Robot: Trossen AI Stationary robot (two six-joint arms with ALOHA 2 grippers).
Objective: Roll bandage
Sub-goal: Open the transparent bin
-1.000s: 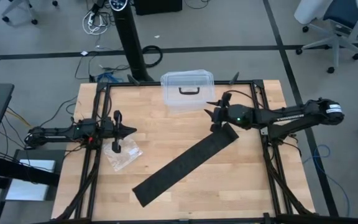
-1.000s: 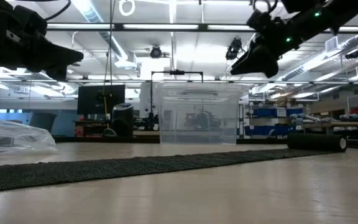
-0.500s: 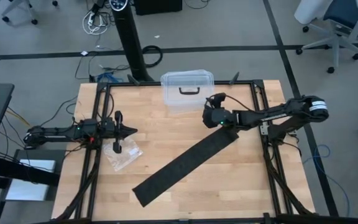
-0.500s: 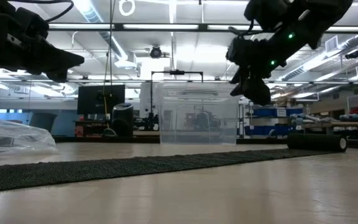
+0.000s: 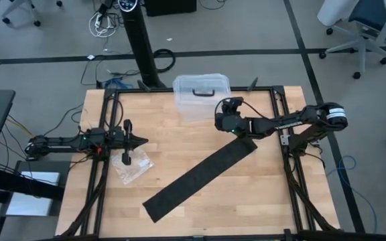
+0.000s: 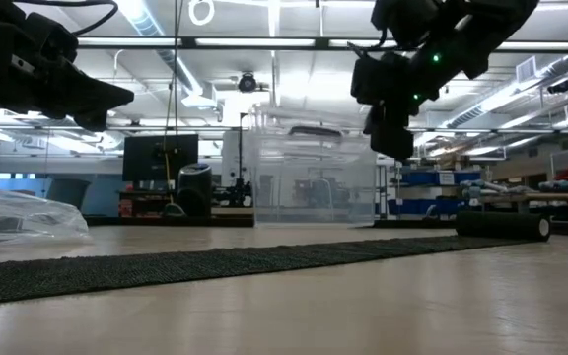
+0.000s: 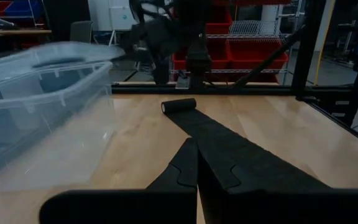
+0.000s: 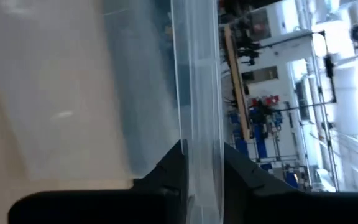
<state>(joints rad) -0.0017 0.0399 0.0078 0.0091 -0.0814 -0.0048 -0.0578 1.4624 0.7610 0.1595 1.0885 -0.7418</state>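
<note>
Our right gripper (image 5: pixel 221 120) pinches the clear box's (image 5: pixel 201 96) lid by its edge, lifting it, while the bandage (image 5: pixel 200 176) lies unrolled diagonally across the tabletop (image 5: pixel 260 194); our left gripper (image 5: pixel 141 140) waits pressed together beside the plastic bag (image 5: pixel 133 167)

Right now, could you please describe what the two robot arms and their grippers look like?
Both arms are dark, slender and jointed. The right arm carries pale lettering along its forearm, a white band near its elbow and a small green light by the right gripper. The left arm shows small green and red lights near its wrist; the left gripper tapers to flat black fingers with notched inner edges.
</note>
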